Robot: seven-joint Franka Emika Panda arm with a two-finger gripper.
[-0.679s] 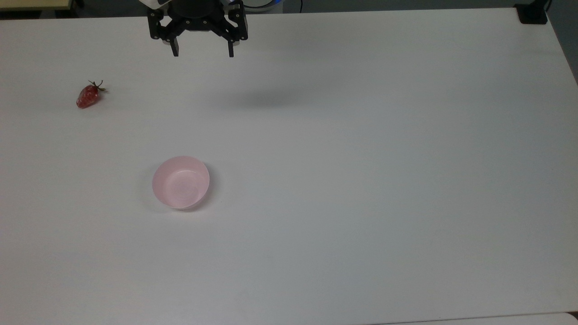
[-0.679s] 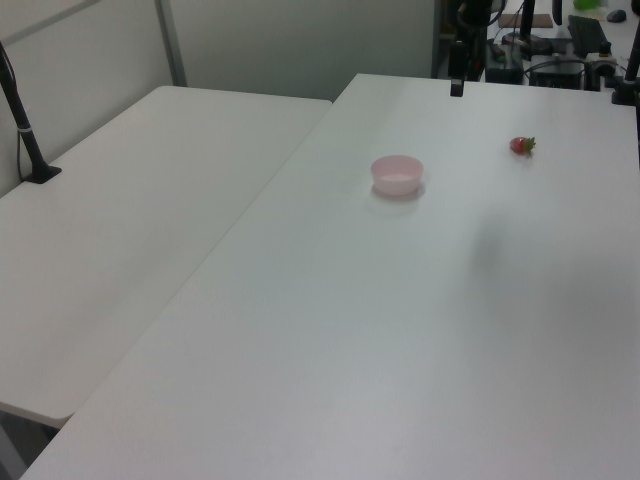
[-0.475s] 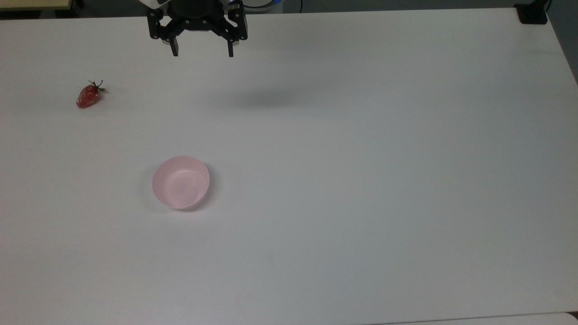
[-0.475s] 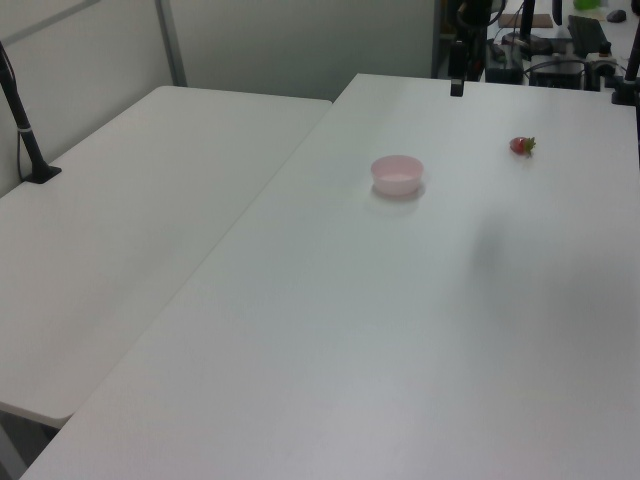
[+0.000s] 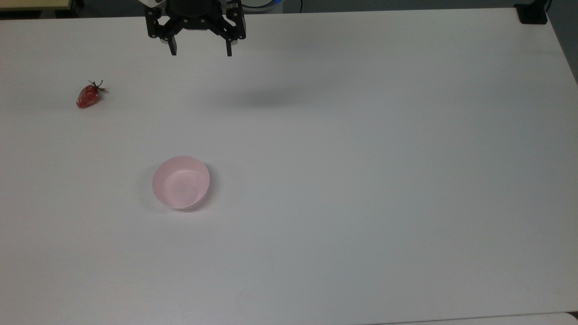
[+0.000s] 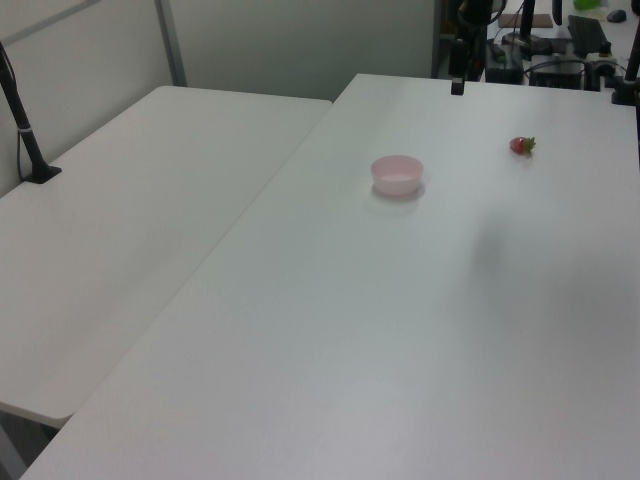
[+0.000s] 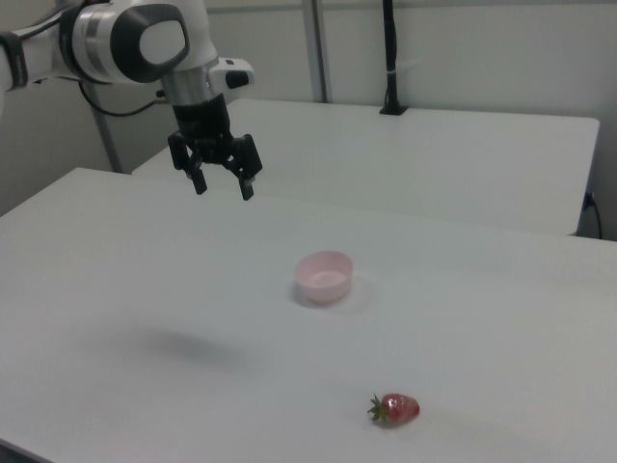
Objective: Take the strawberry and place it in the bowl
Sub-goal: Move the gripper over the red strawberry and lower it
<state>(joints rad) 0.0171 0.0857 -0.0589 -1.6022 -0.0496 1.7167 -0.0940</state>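
Observation:
A small red strawberry (image 5: 88, 96) with a green stem lies on the white table at the top view's left; it also appears as the strawberry (image 6: 522, 146) in the left view and the strawberry (image 7: 396, 409) in the right view. The pale pink bowl (image 5: 181, 182) stands empty below and to the right of it in the top view, also seen as the bowl (image 6: 398, 174) and the bowl (image 7: 325, 275). My gripper (image 5: 200, 51) hangs open high above the table near the top view's upper edge, well apart from both; in the right view the gripper (image 7: 223, 187) holds nothing.
The white table (image 5: 361, 180) spreads wide around the objects. A second white table (image 6: 120, 230) adjoins it at the left view's left. A black post (image 7: 389, 58) stands on the far table in the right view. A dark block (image 5: 532, 13) sits at the top view's upper right corner.
The gripper has barely moved. Strawberry and bowl have stayed put.

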